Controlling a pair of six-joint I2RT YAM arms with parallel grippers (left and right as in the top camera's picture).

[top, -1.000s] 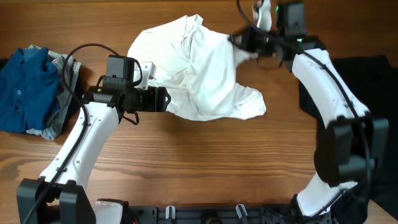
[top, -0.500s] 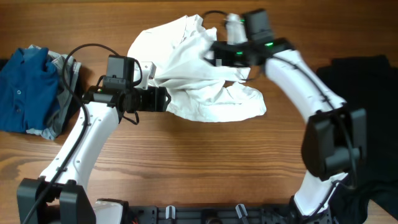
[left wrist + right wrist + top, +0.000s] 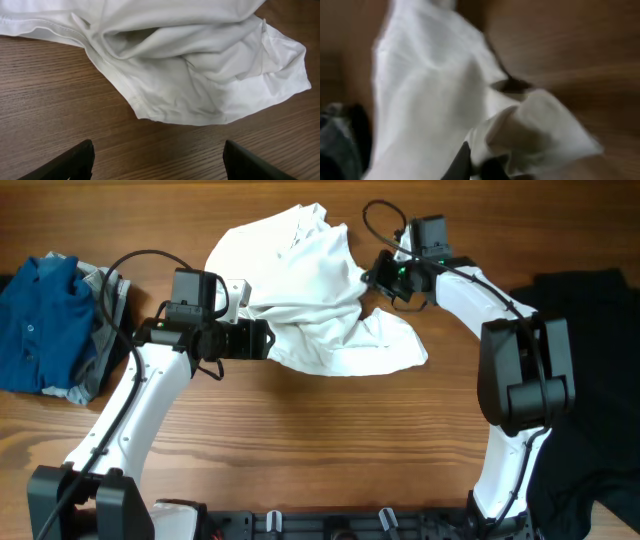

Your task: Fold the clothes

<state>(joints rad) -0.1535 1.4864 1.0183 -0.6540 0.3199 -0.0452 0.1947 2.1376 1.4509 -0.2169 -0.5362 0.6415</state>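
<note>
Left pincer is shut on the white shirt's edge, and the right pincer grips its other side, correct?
Not quite. The left pincer is open and holds nothing; the white shirt lies just ahead of it, as the left wrist view shows. The right pincer does grip its other side.

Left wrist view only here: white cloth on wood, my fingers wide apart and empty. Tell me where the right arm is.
Observer: The right gripper is at the right edge of the T-shirt, across the crumpled heap from the left gripper.
Operator: Report its fingers.
Observer: Shut. The right wrist view is blurred, but white cloth is bunched right at the fingers, apparently pinched.
Operator: List what else lies nearby.
Observer: A blue garment pile lies far left, and a black garment lies far right. Both are apart from the T-shirt.
</note>
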